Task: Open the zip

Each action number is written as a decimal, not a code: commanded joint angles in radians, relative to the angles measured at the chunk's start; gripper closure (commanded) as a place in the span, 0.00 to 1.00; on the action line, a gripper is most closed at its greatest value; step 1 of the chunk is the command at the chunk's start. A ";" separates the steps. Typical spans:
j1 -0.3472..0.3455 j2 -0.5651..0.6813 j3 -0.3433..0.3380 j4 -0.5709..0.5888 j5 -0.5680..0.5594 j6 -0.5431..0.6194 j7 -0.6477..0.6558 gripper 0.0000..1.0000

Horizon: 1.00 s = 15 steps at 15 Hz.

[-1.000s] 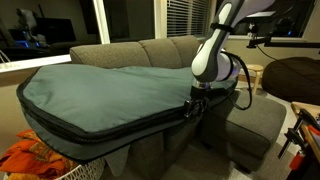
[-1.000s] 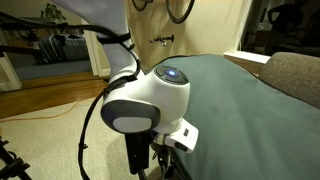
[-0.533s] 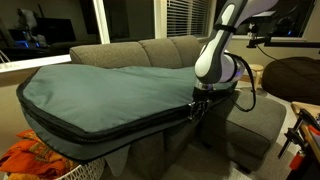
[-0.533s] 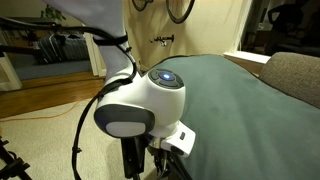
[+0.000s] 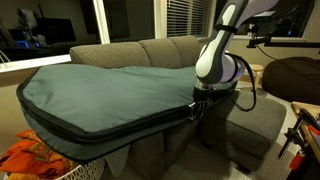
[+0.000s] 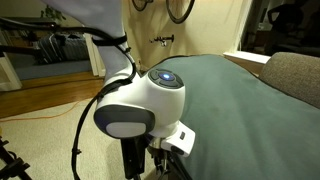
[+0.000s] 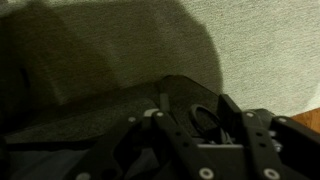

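While pincer (image 5: 197, 107) hangs at zip (image 5: 130, 126), opening indiscernible; hold unclear

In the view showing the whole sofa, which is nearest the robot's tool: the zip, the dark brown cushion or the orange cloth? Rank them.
1. The zip: on the bag's edge, right at the tool.
2. The dark brown cushion: off right, beyond the sofa.
3. The orange cloth: bottom left, at the bag's far end.
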 commanded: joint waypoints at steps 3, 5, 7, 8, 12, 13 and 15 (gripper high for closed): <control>0.006 -0.021 -0.021 -0.026 -0.048 0.014 0.020 0.03; 0.009 -0.021 -0.026 -0.023 -0.056 0.011 0.022 0.00; 0.010 -0.019 -0.025 -0.022 -0.063 0.011 0.021 0.00; 0.009 -0.017 -0.022 -0.023 -0.065 0.014 0.020 0.00; 0.012 -0.016 -0.019 -0.024 -0.072 0.012 0.019 0.00; 0.014 -0.015 -0.021 -0.024 -0.074 0.013 0.020 0.00; 0.016 -0.016 -0.024 -0.023 -0.077 0.014 0.020 0.26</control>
